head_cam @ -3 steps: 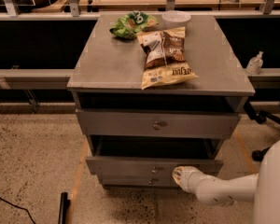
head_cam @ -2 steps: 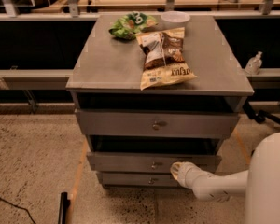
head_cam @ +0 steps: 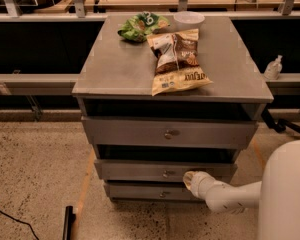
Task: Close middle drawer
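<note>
Touches middle drawer [head_cam: 135, 170] front, slightly pulled out beneath top drawer [head_cam: 130, 133], with gripper [head_cam: 192, 179] right of knob [head_cam: 166, 174]; grip state impossible to tell. Risks skewing, jamming from off-centre pushing.

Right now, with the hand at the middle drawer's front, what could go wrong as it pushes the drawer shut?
1. The hand is at the middle drawer, right of its knob; an off-centre push may skew and jam it.
2. The chip bag reaches the cabinet top's front edge; a hard jolt might drop it.
</note>
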Robot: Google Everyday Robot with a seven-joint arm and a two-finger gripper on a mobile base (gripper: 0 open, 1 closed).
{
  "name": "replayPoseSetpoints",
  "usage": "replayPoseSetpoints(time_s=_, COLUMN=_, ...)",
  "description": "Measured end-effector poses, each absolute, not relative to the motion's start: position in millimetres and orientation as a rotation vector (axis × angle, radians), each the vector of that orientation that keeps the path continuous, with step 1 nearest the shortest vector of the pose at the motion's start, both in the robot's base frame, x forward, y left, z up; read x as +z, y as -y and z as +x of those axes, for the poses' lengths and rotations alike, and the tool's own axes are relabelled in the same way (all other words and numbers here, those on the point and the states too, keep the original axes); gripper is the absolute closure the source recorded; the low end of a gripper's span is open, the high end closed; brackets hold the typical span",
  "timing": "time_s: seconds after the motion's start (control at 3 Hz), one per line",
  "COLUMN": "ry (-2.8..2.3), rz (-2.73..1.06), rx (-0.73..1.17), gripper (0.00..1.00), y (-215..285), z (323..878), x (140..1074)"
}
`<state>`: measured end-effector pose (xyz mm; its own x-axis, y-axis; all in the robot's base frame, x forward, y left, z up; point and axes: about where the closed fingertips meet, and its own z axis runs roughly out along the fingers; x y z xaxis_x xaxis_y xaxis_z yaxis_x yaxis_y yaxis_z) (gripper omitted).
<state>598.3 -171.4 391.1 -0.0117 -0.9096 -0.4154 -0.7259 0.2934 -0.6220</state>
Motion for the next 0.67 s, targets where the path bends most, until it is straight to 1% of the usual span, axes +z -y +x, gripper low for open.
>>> replayPoseSetpoints(time_s=0.67, ry=-1.761, rz=-1.483, rx=-0.267, gripper=1.00, y=173.9, z=604.4, x=395.5)
